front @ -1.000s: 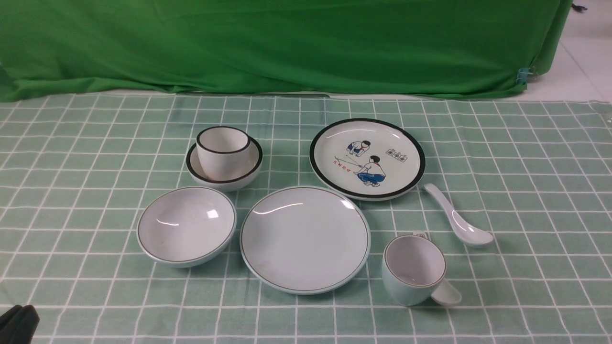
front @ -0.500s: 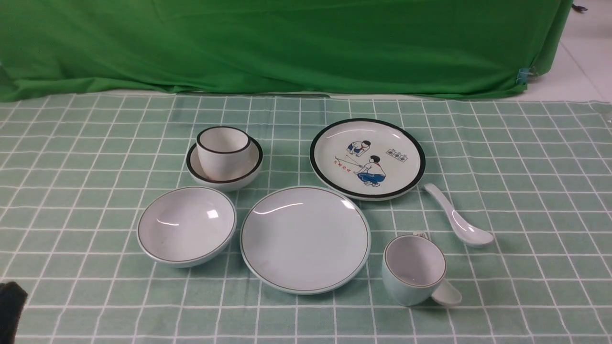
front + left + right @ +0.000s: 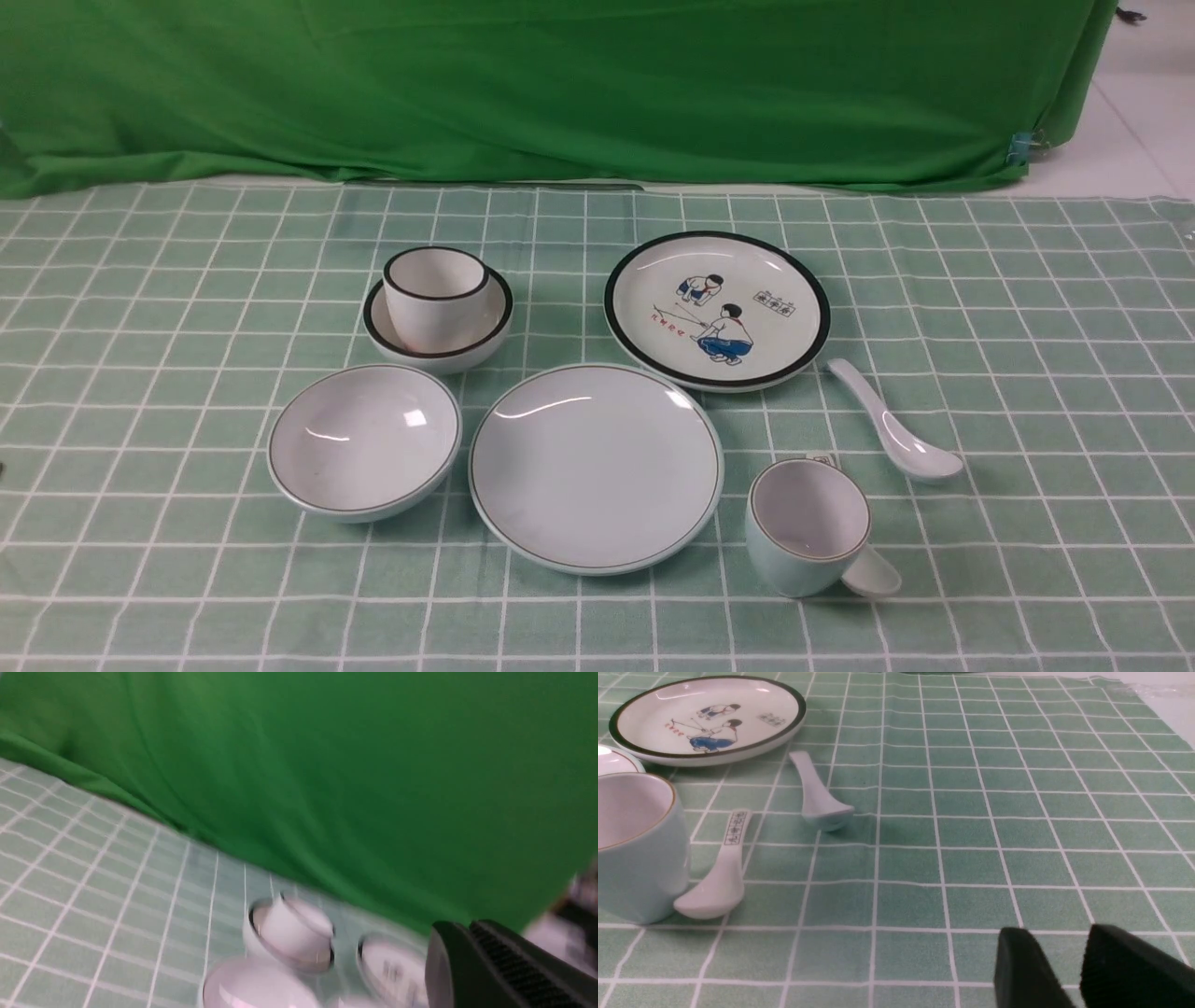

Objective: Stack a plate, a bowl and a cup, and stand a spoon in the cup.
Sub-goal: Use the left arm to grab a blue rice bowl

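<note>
Right gripper (image 3: 1059,938): jaws part-open, empty, low over the checked cloth (image 3: 971,858), well apart from the crockery. Left gripper (image 3: 460,933): closed on nothing, view blurred. Nearest item, the cup (image 3: 808,527), stands upright, with a printed spoon (image 3: 870,573) touching its base. The plate (image 3: 596,467) lies flat beside it, and the bowl (image 3: 364,441) sits upright just left of that. The spoon (image 3: 896,431) lies beyond the cup. None of these is stacked. Judgement: glazed ceramic, rigid, slick, chippable; grip bowl and cup across the rim wall, spoon at its raised handle. Farthest: black-rimmed cup (image 3: 435,294) in its bowl, picture plate (image 3: 653,271)
</note>
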`<state>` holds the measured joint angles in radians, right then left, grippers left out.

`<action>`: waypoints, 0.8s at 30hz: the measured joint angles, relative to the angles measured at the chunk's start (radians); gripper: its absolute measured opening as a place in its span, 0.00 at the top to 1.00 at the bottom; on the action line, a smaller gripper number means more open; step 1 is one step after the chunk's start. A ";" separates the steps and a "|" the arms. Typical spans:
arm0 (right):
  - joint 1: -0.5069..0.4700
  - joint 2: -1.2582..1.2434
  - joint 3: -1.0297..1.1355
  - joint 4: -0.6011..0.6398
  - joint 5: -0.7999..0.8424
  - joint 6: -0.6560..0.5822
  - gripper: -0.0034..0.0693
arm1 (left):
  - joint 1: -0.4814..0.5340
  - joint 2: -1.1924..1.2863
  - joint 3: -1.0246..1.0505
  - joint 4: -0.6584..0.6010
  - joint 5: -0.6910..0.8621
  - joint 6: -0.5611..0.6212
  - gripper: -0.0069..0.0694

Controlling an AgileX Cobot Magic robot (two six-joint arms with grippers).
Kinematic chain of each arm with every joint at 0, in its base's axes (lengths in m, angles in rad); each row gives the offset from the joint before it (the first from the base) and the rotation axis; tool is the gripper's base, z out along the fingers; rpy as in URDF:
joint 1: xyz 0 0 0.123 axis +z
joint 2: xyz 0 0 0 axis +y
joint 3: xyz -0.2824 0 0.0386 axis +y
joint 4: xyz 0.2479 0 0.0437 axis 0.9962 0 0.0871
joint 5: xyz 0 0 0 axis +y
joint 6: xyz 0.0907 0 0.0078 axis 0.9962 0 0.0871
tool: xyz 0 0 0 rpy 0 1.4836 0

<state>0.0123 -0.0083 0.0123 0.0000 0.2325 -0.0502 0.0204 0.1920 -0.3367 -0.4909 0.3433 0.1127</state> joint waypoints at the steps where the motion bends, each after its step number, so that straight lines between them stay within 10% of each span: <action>1: 0.000 0.000 0.000 0.000 0.000 0.000 0.62 | 0.000 0.070 -0.062 0.010 0.090 0.047 0.89; 6: 0.000 0.000 0.000 0.000 0.000 0.000 0.62 | -0.040 0.413 -0.294 0.015 0.395 0.253 0.89; 16: 0.000 0.000 0.000 0.000 -0.001 0.000 0.62 | -0.282 0.923 -0.483 0.083 0.412 0.385 0.89; 24: 0.000 0.000 0.000 0.000 -0.078 0.038 0.62 | -0.290 1.101 -0.548 0.124 0.415 0.463 0.89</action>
<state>0.0123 -0.0083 0.0123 0.0000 0.1544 -0.0123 -0.2698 1.2933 -0.8843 -0.3664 0.7581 0.5760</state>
